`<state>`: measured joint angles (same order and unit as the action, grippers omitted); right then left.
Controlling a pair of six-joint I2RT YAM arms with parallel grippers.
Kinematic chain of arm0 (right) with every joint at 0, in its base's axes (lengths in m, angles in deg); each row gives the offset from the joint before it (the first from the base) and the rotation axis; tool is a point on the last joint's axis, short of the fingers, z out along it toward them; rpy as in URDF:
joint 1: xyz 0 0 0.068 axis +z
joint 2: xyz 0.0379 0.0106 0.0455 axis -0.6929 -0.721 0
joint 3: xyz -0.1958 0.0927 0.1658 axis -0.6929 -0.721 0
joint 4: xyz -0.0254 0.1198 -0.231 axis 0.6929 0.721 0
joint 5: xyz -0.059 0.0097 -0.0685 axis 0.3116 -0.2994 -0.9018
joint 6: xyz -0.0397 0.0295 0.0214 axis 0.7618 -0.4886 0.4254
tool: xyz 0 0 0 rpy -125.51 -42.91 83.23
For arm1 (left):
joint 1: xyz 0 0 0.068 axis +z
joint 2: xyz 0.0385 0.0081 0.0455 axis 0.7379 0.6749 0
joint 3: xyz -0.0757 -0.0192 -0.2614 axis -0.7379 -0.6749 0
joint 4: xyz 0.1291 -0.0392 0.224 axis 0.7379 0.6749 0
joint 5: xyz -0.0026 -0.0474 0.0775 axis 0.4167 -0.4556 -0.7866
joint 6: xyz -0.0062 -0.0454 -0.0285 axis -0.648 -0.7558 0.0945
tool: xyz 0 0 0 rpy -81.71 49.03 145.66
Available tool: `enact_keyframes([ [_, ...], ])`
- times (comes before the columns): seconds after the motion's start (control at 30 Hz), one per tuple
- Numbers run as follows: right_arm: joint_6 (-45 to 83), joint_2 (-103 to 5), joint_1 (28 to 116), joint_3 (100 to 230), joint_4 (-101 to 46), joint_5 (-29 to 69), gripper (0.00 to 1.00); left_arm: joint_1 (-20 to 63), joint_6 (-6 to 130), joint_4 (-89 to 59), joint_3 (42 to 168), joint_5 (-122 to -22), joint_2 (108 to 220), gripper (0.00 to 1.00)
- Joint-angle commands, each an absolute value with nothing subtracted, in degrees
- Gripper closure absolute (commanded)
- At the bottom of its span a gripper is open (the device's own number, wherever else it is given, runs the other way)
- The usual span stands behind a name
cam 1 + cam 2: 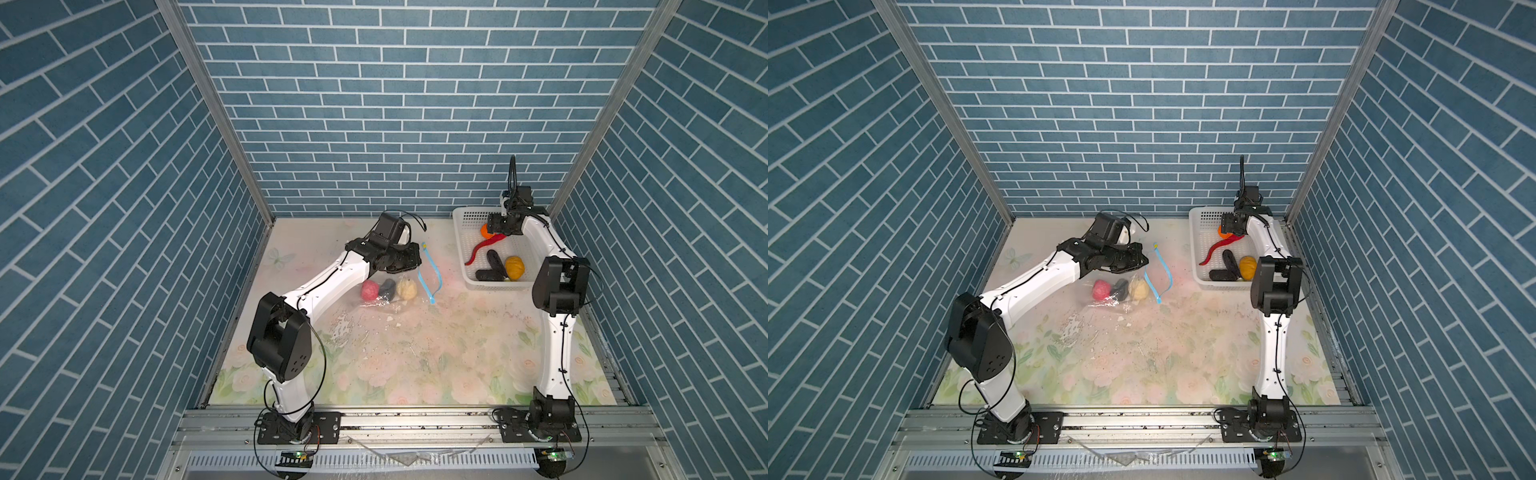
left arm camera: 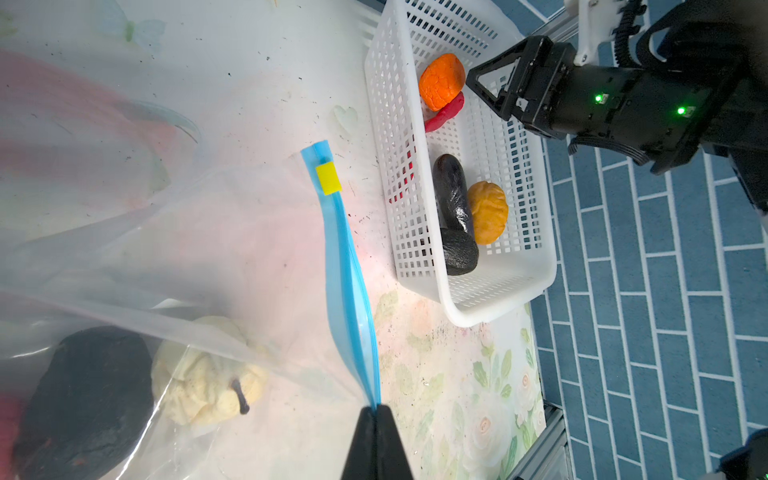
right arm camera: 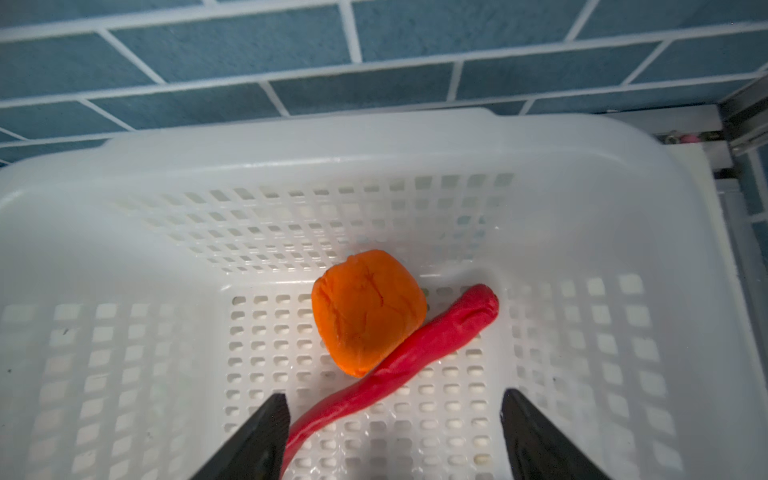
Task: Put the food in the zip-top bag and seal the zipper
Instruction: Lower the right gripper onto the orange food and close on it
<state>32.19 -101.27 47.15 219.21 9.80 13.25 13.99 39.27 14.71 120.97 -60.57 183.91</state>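
Note:
The clear zip-top bag [image 1: 376, 305] lies mid-table in both top views, with a pink lump [image 1: 369, 289], a black lump [image 2: 89, 399] and a cream lump [image 2: 203, 374] inside. My left gripper [image 2: 376, 409] is shut on the bag's light-blue zipper [image 2: 347, 274], away from the yellow slider [image 2: 328, 178]; the mouth gapes [image 1: 1158, 274]. My right gripper [image 3: 395, 399] hangs open inside the white basket [image 3: 332, 141], its jaws astride the red chili [image 3: 415, 353], just short of the orange lump [image 3: 368, 311]. Nothing is held between them.
The basket [image 1: 467, 241] stands at the back right corner and also holds a dark eggplant [image 2: 451, 191], a black lump [image 2: 459, 253] and a yellow-brown lump [image 2: 488, 212]. Blue brick walls close in the back and sides. The floral tabletop [image 1: 415, 353] spreads toward the front.

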Motion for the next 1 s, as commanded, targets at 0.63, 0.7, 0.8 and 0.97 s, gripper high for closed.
enact_keyframes([
  [0.63, 32.5, -112.6, 46.7, 231.7, 7.3, 20.2, 0.22, 14.1, 40.4, 17.4, 124.0, -61.1, 186.0, 1.00],
  [0.7, 31.9, -113.1, 46.7, 231.8, 6.8, 19.9, 0.24, 14.0, 40.4, 17.4, 123.7, -61.2, 186.0, 1.00],
  [0.8, 31.3, -113.5, 46.6, 231.8, 6.0, 19.9, 0.28, 14.0, 40.4, 17.6, 123.8, -61.0, 186.0, 1.00],
  [0.97, 30.6, -113.5, 46.6, 231.9, 5.4, 20.8, 0.34, 14.0, 40.6, 17.8, 123.9, -61.3, 185.9, 1.00],
])
